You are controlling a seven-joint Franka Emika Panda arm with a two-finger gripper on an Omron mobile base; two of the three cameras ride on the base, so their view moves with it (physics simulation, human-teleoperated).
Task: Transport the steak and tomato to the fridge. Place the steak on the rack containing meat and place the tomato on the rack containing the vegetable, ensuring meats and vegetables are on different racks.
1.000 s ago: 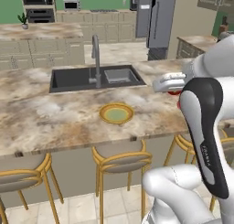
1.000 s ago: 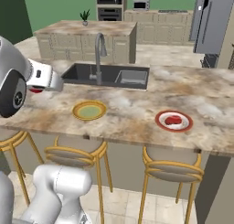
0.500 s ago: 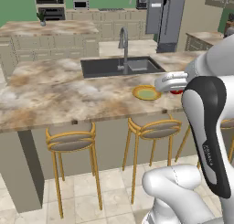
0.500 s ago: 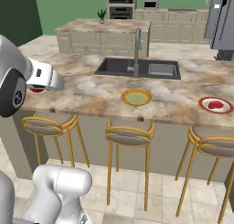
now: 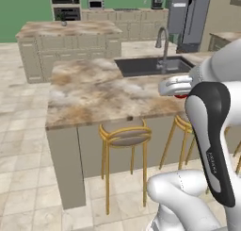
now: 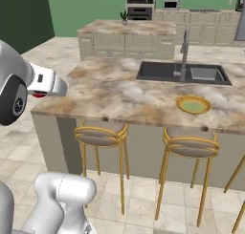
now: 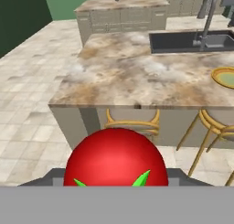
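A red tomato (image 7: 116,159) with a green calyx fills the bottom centre of the hand view, and my gripper (image 7: 116,181) is shut on it, its dark fingers (image 7: 49,177) peeking out on either side. A sliver of the tomato (image 5: 180,96) shows under the white hand (image 5: 175,86) in the left base view, and again as a red edge (image 6: 38,94) below the hand (image 6: 48,84) in the right base view. The grey fridge (image 5: 188,14) stands at the far back right. The steak is out of view.
A marble island counter (image 6: 119,92) lies ahead with a dark sink (image 6: 179,71) and faucet (image 6: 184,51), and a yellow plate (image 6: 193,104) near its front edge. Gold stools (image 6: 100,137) stand under it. A second counter (image 5: 66,32) stands behind, with open tiled floor to the left.
The base has driven on, so both base views have shifted and the island now sits further right. The red plate has left the right base view. The gripper still holds the tomato.
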